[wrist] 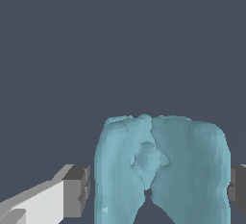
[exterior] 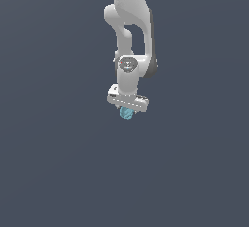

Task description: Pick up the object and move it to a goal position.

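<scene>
- Ext. view: white Panda arm [exterior: 130, 31] hangs down from the top edge, wrist joint w/ a round grey cap facing the camera.
- Gripper [exterior: 127, 112] at the arm's lower end, its white crossbar tilted, lower toward the ext. view's right.
- Object [exterior: 127, 113]: small light teal-blue lump, seen directly below the crossbar, touching it, much smaller than the gripper.
- Background: uniform dark grey-blue surface [exterior: 58, 162]; no edge or horizon visible, so whether the object is on it or off it cannot be told.
- Wrist view: object [wrist: 161, 170] fills the lower middle; lumpy, two rounded lobes w/ a crease and a small dimple between them.
- Fingers: one white w/ a dark grey pad [wrist: 77, 190] on one flank of the object, the other only a dark sliver at the frame edge on the opposite flank.
- Jaw state: narrowed about the object, one pad at each flank; a thin dark gap shows at the nearer pad, so firm contact cannot be confirmed.
</scene>
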`<act>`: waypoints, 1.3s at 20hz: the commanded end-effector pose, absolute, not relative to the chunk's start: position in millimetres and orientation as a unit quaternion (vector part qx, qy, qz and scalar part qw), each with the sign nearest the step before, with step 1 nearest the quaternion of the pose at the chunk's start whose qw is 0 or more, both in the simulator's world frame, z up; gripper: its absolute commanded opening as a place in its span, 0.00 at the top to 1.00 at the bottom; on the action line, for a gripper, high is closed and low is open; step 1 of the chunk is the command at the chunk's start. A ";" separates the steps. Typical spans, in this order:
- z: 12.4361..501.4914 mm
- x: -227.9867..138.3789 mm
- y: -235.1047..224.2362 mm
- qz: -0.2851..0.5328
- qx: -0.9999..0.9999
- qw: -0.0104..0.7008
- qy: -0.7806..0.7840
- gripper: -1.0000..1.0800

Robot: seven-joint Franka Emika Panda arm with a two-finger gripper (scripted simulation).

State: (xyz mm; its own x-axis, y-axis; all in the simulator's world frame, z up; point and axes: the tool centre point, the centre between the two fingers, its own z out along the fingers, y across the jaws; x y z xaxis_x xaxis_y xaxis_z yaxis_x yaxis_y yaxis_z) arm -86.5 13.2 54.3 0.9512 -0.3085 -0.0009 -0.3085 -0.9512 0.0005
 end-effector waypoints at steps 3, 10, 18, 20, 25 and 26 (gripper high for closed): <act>41.2 -86.2 13.2 0.000 0.988 0.000 -0.157 0.04; 38.9 -86.0 13.4 0.000 0.988 0.000 -0.157 1.00; 39.8 -85.6 13.7 0.001 0.988 0.000 -0.156 1.00; 41.6 -85.9 13.1 0.001 0.988 0.000 -0.156 1.00; 53.9 -87.9 9.2 0.001 0.988 0.000 -0.156 1.00; 57.8 -88.5 7.9 0.001 0.988 0.000 -0.156 1.00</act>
State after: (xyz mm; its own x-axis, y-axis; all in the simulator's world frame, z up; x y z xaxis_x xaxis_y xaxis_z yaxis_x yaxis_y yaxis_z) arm -88.0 9.7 52.4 0.9511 -0.3088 0.0002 -0.3088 -0.9511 -0.0004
